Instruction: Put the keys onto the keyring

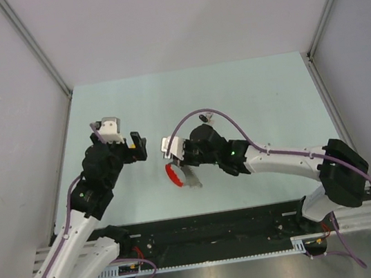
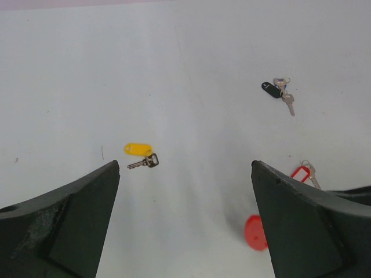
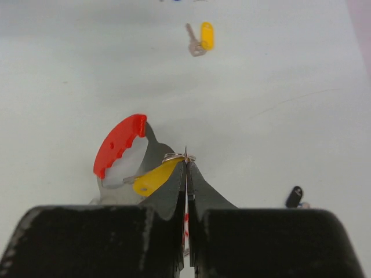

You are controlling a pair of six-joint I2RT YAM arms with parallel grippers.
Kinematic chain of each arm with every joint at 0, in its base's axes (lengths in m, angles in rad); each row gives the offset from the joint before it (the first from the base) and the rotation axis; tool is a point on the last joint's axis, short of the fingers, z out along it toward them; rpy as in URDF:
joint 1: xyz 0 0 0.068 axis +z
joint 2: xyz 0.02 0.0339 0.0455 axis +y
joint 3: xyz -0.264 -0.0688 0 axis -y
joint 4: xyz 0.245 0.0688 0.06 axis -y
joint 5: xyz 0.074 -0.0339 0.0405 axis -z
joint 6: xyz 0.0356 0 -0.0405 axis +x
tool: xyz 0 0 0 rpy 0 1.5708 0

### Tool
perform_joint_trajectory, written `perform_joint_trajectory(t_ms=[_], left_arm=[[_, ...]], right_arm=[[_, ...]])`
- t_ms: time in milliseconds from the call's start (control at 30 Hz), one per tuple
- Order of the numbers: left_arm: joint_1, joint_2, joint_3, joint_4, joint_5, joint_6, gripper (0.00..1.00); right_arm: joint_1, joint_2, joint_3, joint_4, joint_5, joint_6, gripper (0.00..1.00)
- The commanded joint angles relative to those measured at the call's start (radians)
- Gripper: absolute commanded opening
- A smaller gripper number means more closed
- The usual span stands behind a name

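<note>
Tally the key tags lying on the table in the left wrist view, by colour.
Yellow tag: 1
Black tag: 1
Red tag: 1
Total: 3

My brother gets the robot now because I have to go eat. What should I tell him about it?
Left gripper: open, empty, above the table.
Right gripper: shut on a yellow-tag key, right against the keyring.
Loose on the table: second yellow-tag key, black-tag key, red-tag key.
Done: cannot tell if the held key is threaded on.
Left: thread the loose keys on.
</note>
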Motion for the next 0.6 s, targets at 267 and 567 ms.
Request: perform_joint_trajectory(t_ms=[267,567], left_arm=[[0.026,-0.042,-0.019,0.023,-0.09,0.032,1.0],[0.04,-0.101,-0.039,0.051,-0.127,0.026,1.0]], right_arm=[[-0.042,0.174,0.223,0.122,0.193,-0.252,0.0],[0.079,0.283,0.212,-0.044,0.073,-0.083,0.0]])
